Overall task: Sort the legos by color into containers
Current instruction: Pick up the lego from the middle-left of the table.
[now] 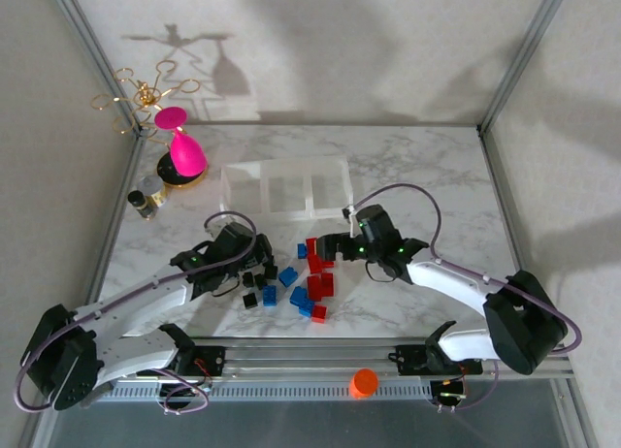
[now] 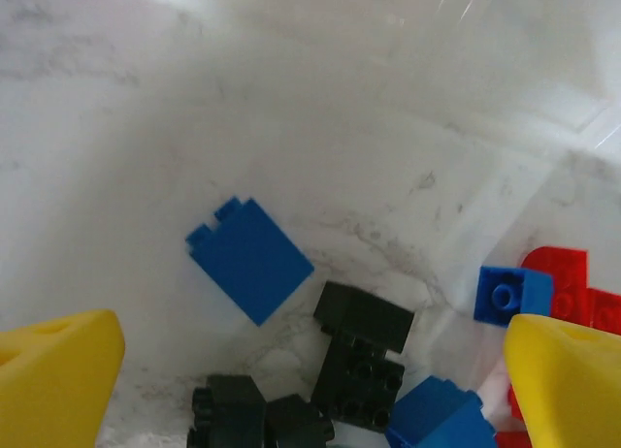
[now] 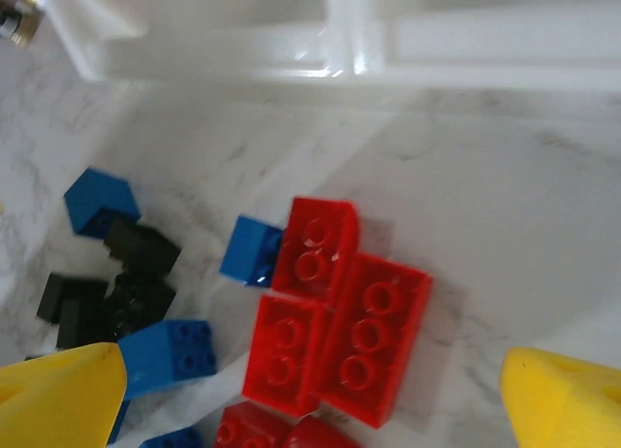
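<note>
From above, the legos [image 1: 301, 278] lie loose in a mixed red, blue and black scatter on the marble desk [image 1: 427, 176]. They sit just in front of the containers [image 1: 309, 191], whose three clear bins look empty, so I judge the sorting has barely begun. The left end effector [image 1: 257, 264] hangs over the black side of the scatter and the right end effector [image 1: 325, 246] over the red side, a split that would let each arm work its own patch. In the left wrist view the yellow fingertips [image 2: 58, 380] stand wide apart and grip nothing. Below them lie a flat blue brick [image 2: 250, 259] and a knot of black bricks [image 2: 359, 356]. In the right wrist view the fingertips [image 3: 568, 400] are likewise spread and empty. They frame a tight block of red bricks [image 3: 335, 317] near the tray's front wall, probably the first pick.
</note>
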Controlling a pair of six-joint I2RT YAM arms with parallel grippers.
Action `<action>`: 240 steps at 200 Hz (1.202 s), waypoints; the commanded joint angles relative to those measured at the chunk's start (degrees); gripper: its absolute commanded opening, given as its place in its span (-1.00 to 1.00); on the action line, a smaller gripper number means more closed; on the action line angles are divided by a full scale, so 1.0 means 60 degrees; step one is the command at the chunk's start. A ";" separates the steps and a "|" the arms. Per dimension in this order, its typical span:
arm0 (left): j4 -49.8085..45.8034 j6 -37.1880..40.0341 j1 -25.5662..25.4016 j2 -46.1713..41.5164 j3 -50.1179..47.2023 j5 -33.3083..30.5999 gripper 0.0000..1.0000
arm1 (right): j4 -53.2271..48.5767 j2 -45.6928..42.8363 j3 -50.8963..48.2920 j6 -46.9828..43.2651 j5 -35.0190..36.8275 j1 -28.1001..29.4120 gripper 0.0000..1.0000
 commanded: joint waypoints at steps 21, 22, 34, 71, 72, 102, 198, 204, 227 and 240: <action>-0.0083 -0.1149 -0.0199 0.1024 0.0190 -0.1060 0.96 | 0.0347 0.0464 0.0533 0.0158 0.0021 0.0345 0.98; -0.0061 -0.1157 -0.0199 0.1043 0.0192 -0.1068 0.96 | 0.0347 0.0475 0.0542 0.0157 0.0020 0.0346 0.98; 0.0080 -0.1289 -0.0193 0.1291 0.0236 -0.1251 0.91 | 0.0412 0.0463 0.0523 0.0163 0.0076 0.0345 0.98; 0.0325 -0.1542 -0.0124 0.2015 0.0416 -0.1569 0.69 | 0.0417 0.0275 0.0493 0.0166 0.0341 0.0344 0.98; 0.0327 -0.1551 -0.0125 0.2036 0.0422 -0.1572 0.68 | 0.0418 0.0270 0.0493 0.0162 0.0348 0.0345 0.98; 0.0415 -0.1530 -0.0014 0.2565 0.0674 -0.1677 0.56 | 0.0428 0.0150 0.0434 0.0180 0.0462 0.0344 0.98; 0.0568 -0.1555 0.0009 0.3664 0.0962 -0.1927 0.25 | 0.0530 0.0280 0.0420 0.0289 0.0357 0.0346 0.98; 0.0552 -0.1545 0.0005 0.3682 0.0984 -0.1937 0.22 | 0.0544 0.0285 0.0420 0.0304 0.0334 0.0335 0.98; 0.0580 -0.1530 0.0005 0.3694 0.0930 -0.1958 0.10 | 0.0563 0.0337 0.0412 0.0361 0.0325 0.0340 0.98; 0.0562 -0.1536 0.0005 0.3682 0.0919 -0.1984 0.05 | 0.0581 0.0354 0.0409 0.0387 0.0301 0.0345 0.98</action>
